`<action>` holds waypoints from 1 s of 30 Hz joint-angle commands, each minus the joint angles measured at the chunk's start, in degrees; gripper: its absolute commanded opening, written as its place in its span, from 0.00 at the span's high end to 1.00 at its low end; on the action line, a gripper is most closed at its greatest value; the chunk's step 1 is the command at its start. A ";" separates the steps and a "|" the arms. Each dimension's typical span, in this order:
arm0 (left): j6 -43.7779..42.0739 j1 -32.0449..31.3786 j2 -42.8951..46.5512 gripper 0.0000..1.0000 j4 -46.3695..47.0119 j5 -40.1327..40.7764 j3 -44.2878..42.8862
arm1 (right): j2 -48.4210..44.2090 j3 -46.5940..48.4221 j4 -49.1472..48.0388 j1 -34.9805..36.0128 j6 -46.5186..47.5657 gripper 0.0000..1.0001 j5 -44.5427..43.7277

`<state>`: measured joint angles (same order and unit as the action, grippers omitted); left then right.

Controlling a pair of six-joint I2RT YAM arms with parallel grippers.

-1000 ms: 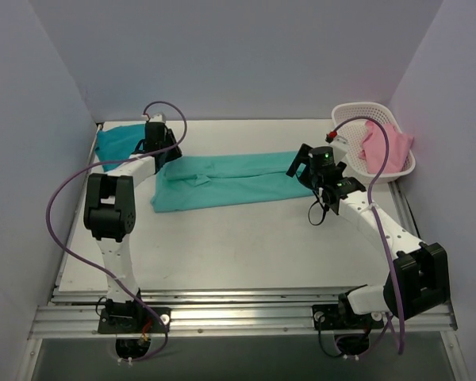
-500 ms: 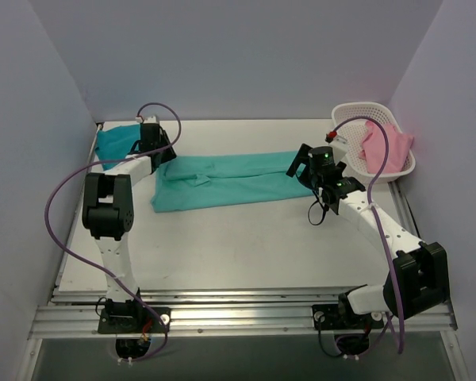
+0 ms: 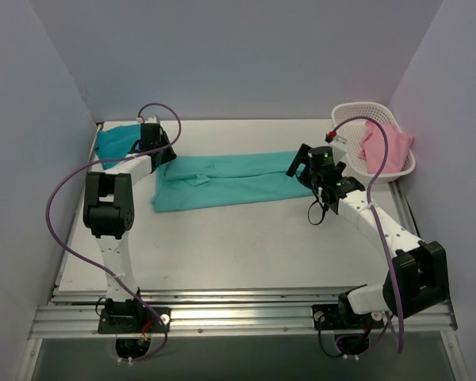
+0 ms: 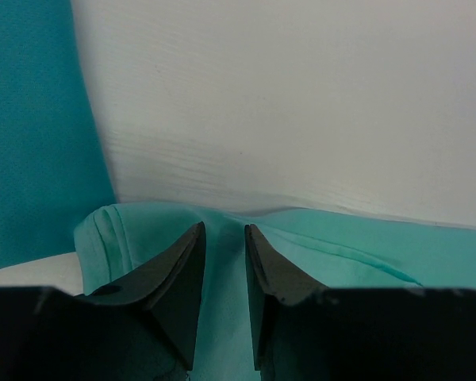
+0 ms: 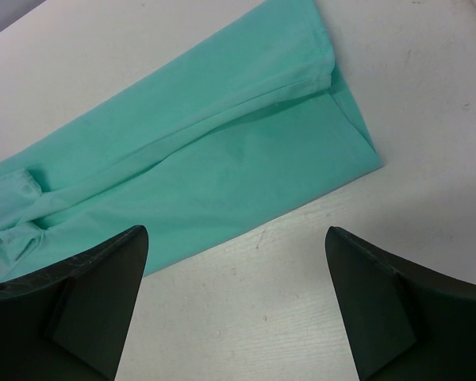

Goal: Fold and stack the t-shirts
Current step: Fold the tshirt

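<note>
The light mint t-shirt (image 3: 222,181) lies as a long folded strip across the middle of the table. A darker teal t-shirt (image 3: 115,141) lies folded at the back left corner. My left gripper (image 3: 162,154) is down on the mint shirt's left end (image 4: 341,254). Its fingers (image 4: 182,270) stand a narrow gap apart, with a ridge of mint cloth between them and the teal shirt (image 4: 32,135) just to the left. My right gripper (image 3: 300,167) hovers wide open over the strip's right end (image 5: 206,151), holding nothing.
A white plastic basket (image 3: 398,170) with pink cloth (image 3: 381,143) in it stands at the back right. Purple cables loop over both arms. Grey walls close in the table on the left, back and right.
My left gripper has shifted a little toward the back left corner and its fingers have drawn slightly closer together. The right arm and both shirts have not moved.
</note>
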<state>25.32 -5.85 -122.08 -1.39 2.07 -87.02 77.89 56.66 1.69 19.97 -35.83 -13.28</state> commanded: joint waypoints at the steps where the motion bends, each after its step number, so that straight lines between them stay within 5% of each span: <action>1: 0.25 0.31 -0.61 0.65 -1.33 -1.10 -3.15 | 0.25 -0.50 -0.64 0.25 0.59 0.11 -1.84; 10: 0.25 0.22 -0.88 0.71 -1.78 -1.45 -3.42 | 0.33 -0.94 -0.73 0.25 0.50 0.10 -2.01; 15: 0.08 0.31 -1.32 0.97 -1.95 -1.80 -3.94 | 0.34 -0.94 -0.82 0.25 0.50 0.11 -2.19; 30: -0.09 -0.22 10.01 0.98 3.58 -3.38 7.73 | 1.39 -1.29 -1.17 0.34 0.15 0.11 -2.28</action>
<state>25.39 -5.87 -118.26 -1.28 0.34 -81.23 78.78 55.90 1.43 19.97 -35.86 -13.74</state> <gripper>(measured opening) 0.032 0.895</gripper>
